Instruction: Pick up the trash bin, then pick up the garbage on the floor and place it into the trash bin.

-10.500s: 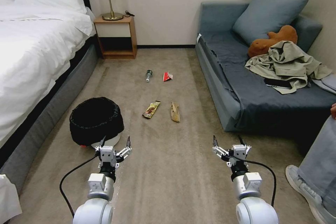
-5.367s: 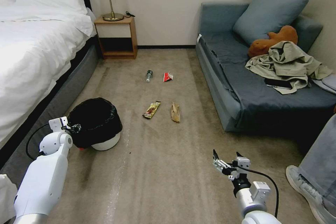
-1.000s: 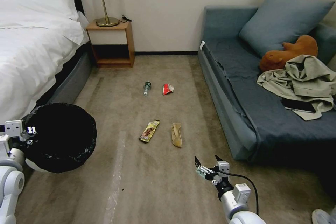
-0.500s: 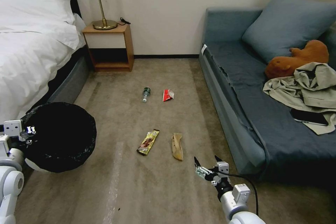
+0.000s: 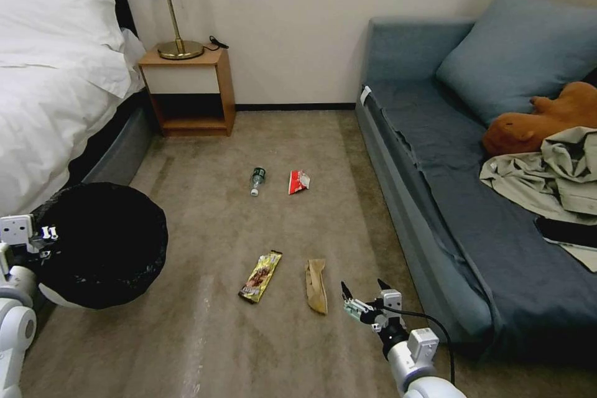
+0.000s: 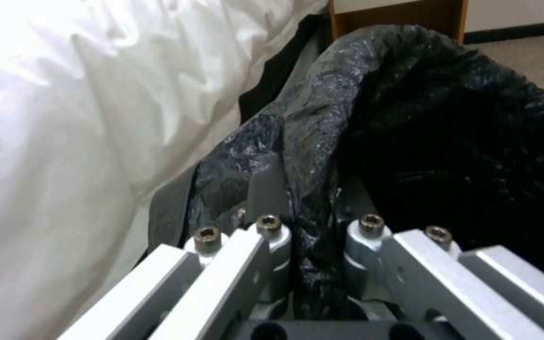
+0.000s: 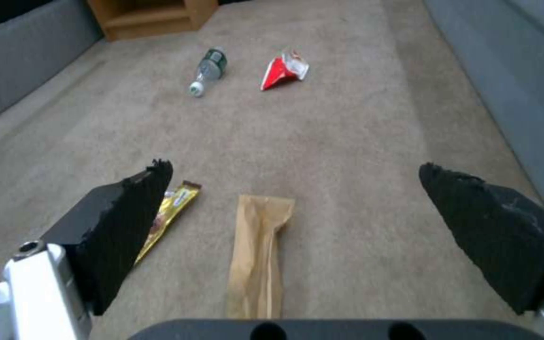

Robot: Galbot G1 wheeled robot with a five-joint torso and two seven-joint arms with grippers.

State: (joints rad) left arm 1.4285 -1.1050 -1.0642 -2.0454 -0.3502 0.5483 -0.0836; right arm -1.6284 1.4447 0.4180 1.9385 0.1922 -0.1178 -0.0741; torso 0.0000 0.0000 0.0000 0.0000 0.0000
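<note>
Holding the trash bin (image 5: pixel 102 245) by its bag-lined rim, left tool (image 6: pixel 313 236) pinched tight on the black liner, bin lifted at the robot's left beside the bed (image 5: pixel 43 106). Hovering low over the carpet, right tool (image 5: pixel 362 301) spread wide and empty, tan paper wrapper (image 7: pixel 258 255) lying just ahead and squarely between its black fingertips (image 7: pixel 130 226), gold-brown snack-bar wrapper (image 7: pixel 168 215) partly behind the left-hand fingertip. Farther ahead of that tool, well apart: small clear bottle (image 7: pixel 206 68) with a green label, and beside it the red-and-white snack packet (image 7: pixel 283 71).

Step in hand, judged: reaching down for the nearest flat wrapper. Best done by dropping straight down with fingertips astride the wrapper's narrow width, pressing lightly into the carpet pile before closing, since thin paper lies flush and slips easily. Worth keeping clear of the neighbouring snack-bar wrapper, and keeping the bin level meanwhile so the liner does not pull free.

Print on the wrappers and bottle label too small to read; no brand legible.
</note>
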